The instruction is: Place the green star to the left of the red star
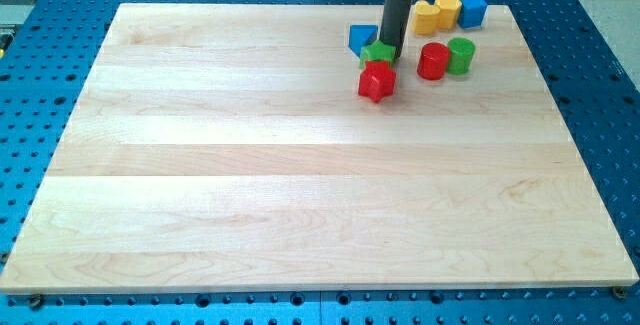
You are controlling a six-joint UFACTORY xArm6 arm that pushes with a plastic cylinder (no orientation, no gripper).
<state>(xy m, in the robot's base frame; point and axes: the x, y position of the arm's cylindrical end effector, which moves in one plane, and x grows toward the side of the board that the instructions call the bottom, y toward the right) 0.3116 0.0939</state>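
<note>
Item: green star [377, 53], lodged just above the red star [377, 81], beside the blue block [362, 37]. Our tip [390, 57], a bare rod holding nothing, touches its right edge. We should push leftward, then down, sparing the red star.

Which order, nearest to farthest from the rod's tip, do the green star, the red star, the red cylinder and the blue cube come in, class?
Measured from my tip:
1. Green star: touching the tip, just to the view's left.
2. Red star: just below the green star.
3. Red cylinder: to the view's right.
4. Blue cube: top right, by the yellow blocks.
</note>
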